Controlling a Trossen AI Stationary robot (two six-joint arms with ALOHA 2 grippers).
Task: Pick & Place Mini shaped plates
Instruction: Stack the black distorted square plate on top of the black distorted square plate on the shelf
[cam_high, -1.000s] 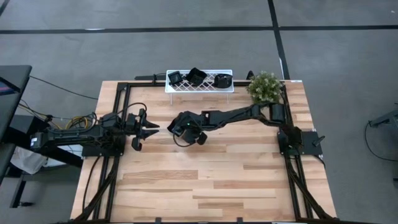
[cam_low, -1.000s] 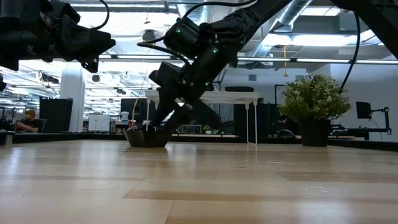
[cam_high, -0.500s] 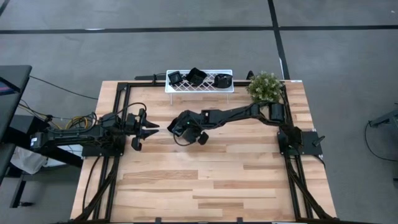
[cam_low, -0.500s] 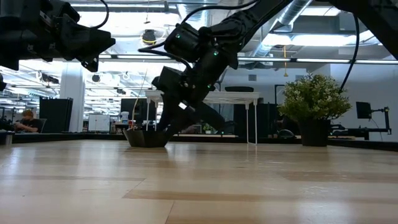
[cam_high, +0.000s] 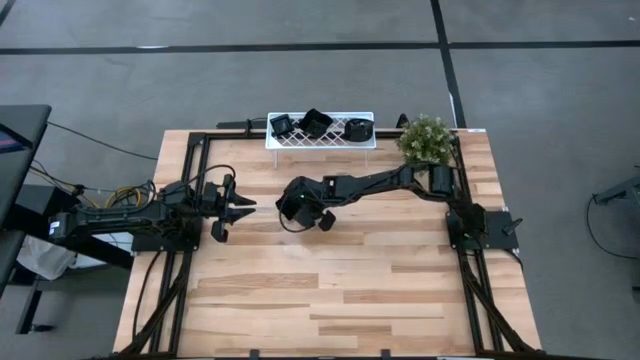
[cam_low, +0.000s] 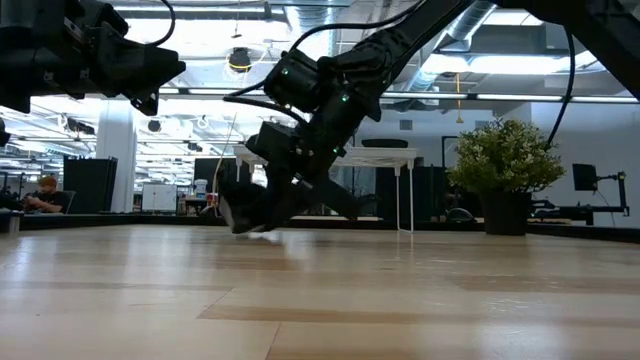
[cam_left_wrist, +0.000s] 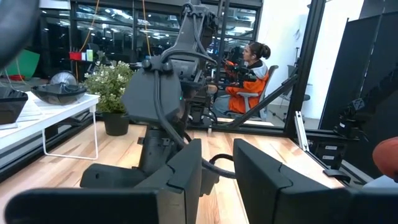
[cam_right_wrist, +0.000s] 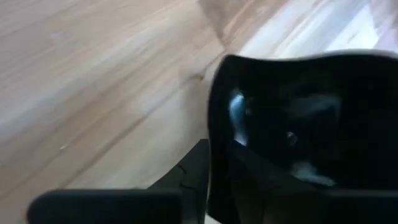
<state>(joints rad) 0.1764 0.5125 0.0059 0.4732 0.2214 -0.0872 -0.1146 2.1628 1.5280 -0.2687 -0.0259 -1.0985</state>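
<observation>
One mini shaped plate (cam_low: 243, 212), a small deep black dish, is tipped steeply just above the table's middle. My right gripper (cam_high: 290, 212) is shut on it, and it fills about the right half of the right wrist view (cam_right_wrist: 298, 118). Three more black dishes (cam_high: 316, 123) stand on the white lattice rack (cam_high: 320, 141) at the far edge. My left gripper (cam_high: 245, 207) waits open and level to the left of the held dish, touching nothing; in its own view its fingers (cam_left_wrist: 180, 180) stand apart. My right gripper holds the dish by its rim (cam_right_wrist: 214, 143), one dark finger (cam_right_wrist: 186, 177) lying against the outer wall; the other finger is inside the dish. The fingers slant down from the table's right side. The dish is tilted on edge; I cannot tell whether its low edge (cam_low: 262, 231) touches the wood.
A potted green plant (cam_high: 426, 138) stands at the far right corner beside the rack. Black frame rails (cam_high: 190, 190) run along the table's left and right sides. Bare wooden tabletop (cam_high: 330, 290) stretches across the near half.
The dish lay flat on the table under my right gripper. Now it is tipped up on edge in that gripper's hold, one side raised. The gripper has shifted slightly toward the table's right.
</observation>
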